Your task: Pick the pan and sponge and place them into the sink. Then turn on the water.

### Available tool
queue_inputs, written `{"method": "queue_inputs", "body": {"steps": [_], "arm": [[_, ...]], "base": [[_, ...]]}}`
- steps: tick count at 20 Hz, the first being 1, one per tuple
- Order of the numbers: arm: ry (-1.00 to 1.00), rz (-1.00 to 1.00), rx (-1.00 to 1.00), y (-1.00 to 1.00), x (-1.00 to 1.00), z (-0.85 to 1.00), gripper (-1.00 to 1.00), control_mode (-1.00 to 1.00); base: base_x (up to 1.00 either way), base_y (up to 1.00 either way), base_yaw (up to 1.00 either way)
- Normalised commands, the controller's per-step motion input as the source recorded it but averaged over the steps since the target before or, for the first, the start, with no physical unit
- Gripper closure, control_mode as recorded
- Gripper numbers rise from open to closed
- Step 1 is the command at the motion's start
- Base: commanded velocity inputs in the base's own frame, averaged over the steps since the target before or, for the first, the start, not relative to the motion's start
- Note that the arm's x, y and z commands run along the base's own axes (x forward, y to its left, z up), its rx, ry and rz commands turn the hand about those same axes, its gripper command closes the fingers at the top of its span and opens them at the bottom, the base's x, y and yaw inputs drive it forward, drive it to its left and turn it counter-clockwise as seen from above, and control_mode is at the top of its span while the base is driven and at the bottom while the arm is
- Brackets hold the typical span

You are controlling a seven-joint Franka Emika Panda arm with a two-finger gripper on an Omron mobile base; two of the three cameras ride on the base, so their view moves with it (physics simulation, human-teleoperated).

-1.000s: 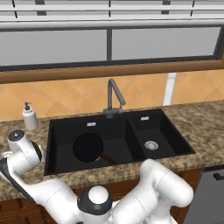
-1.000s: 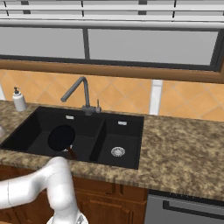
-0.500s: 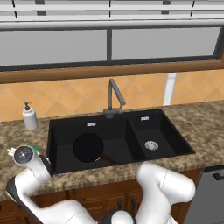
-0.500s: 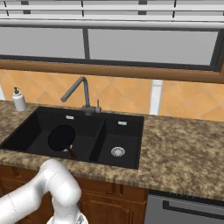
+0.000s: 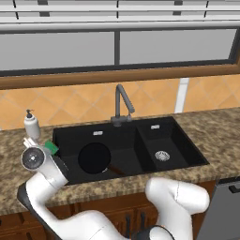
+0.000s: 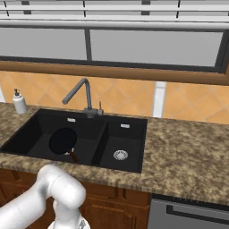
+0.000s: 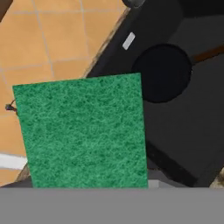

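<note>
Watching arm folded low at 8 o'clock in left base view, wrist by sink [image 5: 187, 154] left rim. I see sponge [image 7: 83, 131] huge before hand camera; gripper clamped on it. Pan [image 5: 94, 158] lies in large basin, handle toward 4 o'clock.

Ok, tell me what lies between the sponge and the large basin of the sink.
Nothing visible blocks it. The sponge sits close before the hand camera, at the sink's left rim. The large basin beyond is open, with the pan lying on its floor.
</note>
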Motion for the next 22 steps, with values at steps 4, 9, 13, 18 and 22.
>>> {"method": "queue_inputs", "body": {"steps": [4,9,13,18,22], "arm": [[0.01,-0.23,0.29,-1.00,0.00,0.48,1.00,-1.00],[0.03,-0.12,0.30,-1.00,0.00,0.13,1.00,-1.00],[0.11,-0.02,0.25,-1.00,0.10,0.00,1.00,-1.00],[0.35,0.00,0.10,-0.59,0.50,0.02,1.00,-1.00],[0.53,0.00,-0.09,0.00,0.92,0.01,1.00,-1.00]], "base": [[0.00,0.00,0.00],[0.00,0.00,0.00],[0.00,0.00,0.00],[0.00,0.00,0.00],[0.00,0.00,0.00]]}}
